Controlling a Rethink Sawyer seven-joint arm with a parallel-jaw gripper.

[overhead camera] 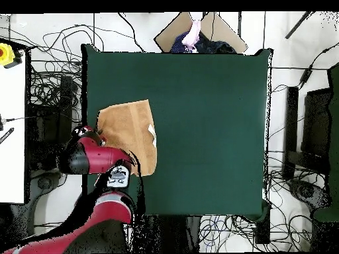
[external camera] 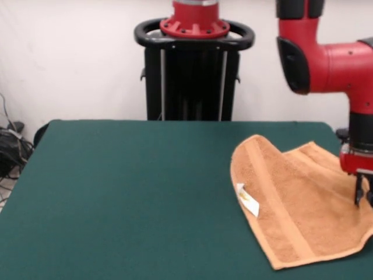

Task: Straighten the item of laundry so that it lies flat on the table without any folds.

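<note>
Front view: towel [external camera: 291, 198] beneath gripper [external camera: 364, 195]

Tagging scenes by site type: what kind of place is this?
Likely a robotics lab: a red arm on a pedestal, a green felt table with one towel, loose cables on the floor.

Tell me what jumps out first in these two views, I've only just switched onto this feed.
The tan-orange towel on the dark green table stands out: in the front view it lies at the table's right side with one corner curled over and its white tag showing. The red arm comes down onto the towel's right edge, where the gripper meets the cloth.
</note>
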